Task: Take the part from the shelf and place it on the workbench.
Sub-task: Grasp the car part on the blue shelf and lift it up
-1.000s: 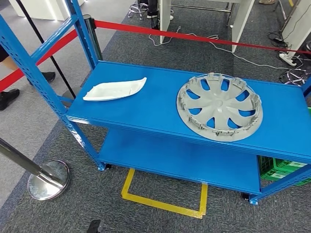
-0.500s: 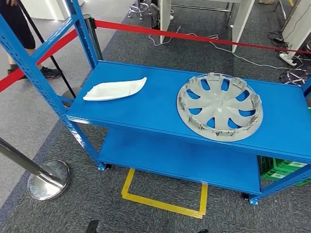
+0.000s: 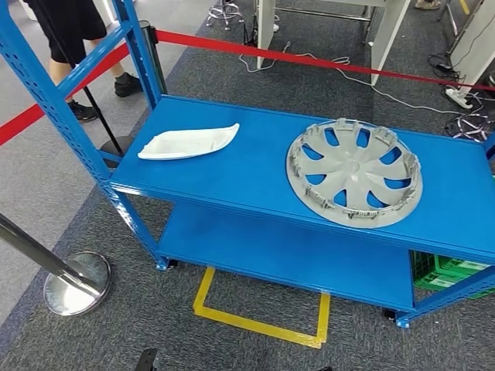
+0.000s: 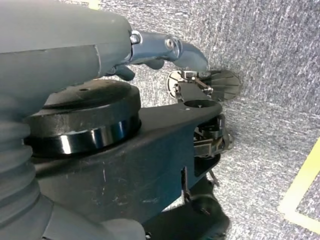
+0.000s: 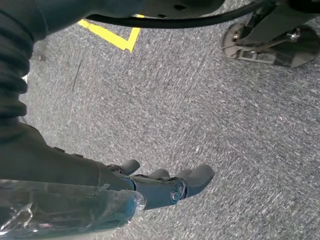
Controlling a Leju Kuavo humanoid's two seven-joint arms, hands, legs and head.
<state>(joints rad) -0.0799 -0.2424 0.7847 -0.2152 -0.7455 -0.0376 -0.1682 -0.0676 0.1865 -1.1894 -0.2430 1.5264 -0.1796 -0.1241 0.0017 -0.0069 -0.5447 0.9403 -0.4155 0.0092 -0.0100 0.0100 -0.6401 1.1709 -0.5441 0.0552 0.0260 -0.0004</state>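
Meanwhile the head view has crept slightly and a person point(image 3: 69, 31) has walked in behind the shelf point(image 3: 263, 166); nothing on it has moved, so the pick is not yet begun. Both the grey wheel cover point(image 3: 354, 171) and the white part point(image 3: 188, 142) lie flat there. The left hand point(image 4: 166, 47) and right hand point(image 5: 170, 182) hang over the carpet, well apart from them, fingers loosely extended, holding nothing.

Inspector: The shelf point(image 3: 263, 166) runs off the head view's right edge; its right posts are cut off. The person point(image 3: 69, 31) is cropped above the legs.

Clerk: And the hands?

Inspector: The left hand point(image 4: 162, 47) is mostly hidden behind its own wrist cover. The right hand point(image 5: 166, 185) has fingers overlapping; their spread is unclear.
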